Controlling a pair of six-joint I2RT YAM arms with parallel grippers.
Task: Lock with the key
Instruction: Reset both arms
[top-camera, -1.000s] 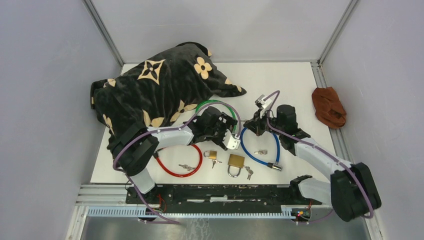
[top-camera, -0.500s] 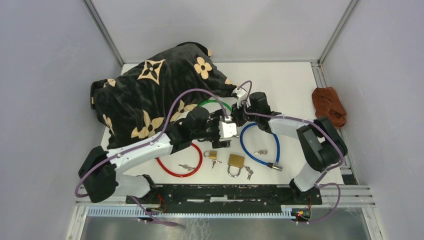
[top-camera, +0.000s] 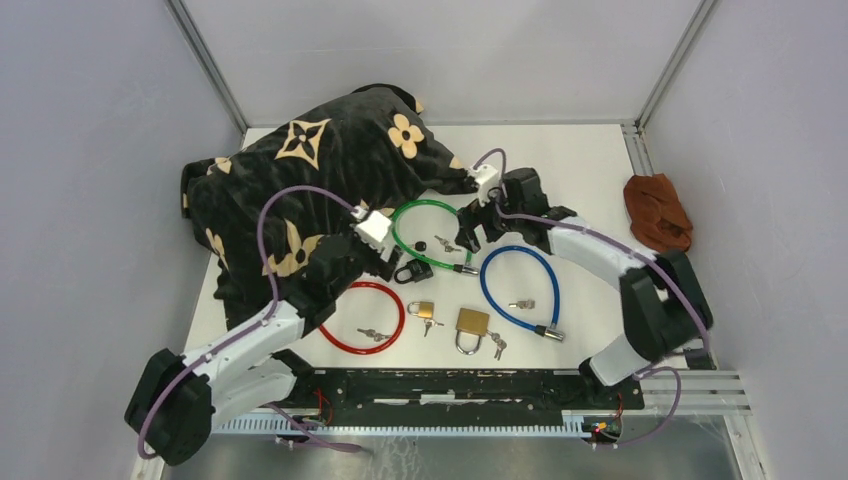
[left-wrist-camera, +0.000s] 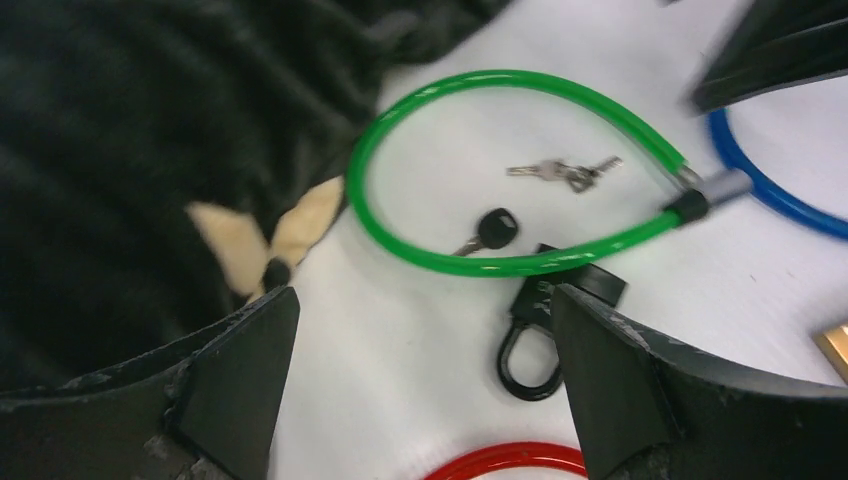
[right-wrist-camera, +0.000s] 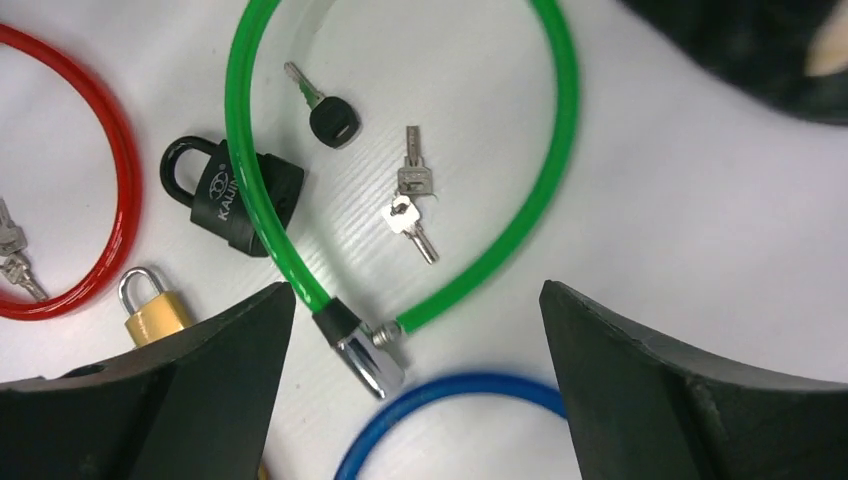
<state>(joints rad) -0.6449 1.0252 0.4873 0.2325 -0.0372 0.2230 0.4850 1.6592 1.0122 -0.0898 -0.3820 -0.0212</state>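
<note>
Green looped cable lock (right-wrist-camera: 563, 140) lies on the white table (top-camera: 580, 160), centre of the overhead view, with a black-headed key (right-wrist-camera: 333, 122) and paired silver keys (right-wrist-camera: 412, 205) loose inside its loop. Left gripper (left-wrist-camera: 422, 300) and right gripper (right-wrist-camera: 415, 300) are both spread wide, pinching nothing.

A white table (top-camera: 590, 160) is enclosed on three sides by plain grey walls (top-camera: 440, 50), which are joined at the two far corners by slanting aluminium posts (top-camera: 205, 62). A ribbed metal rail (top-camera: 440, 424) is fixed along the table's near edge, and a metal strip (top-camera: 637, 150) is seen along its right side. The scene is evenly lit, and only soft shadows are cast.
</note>
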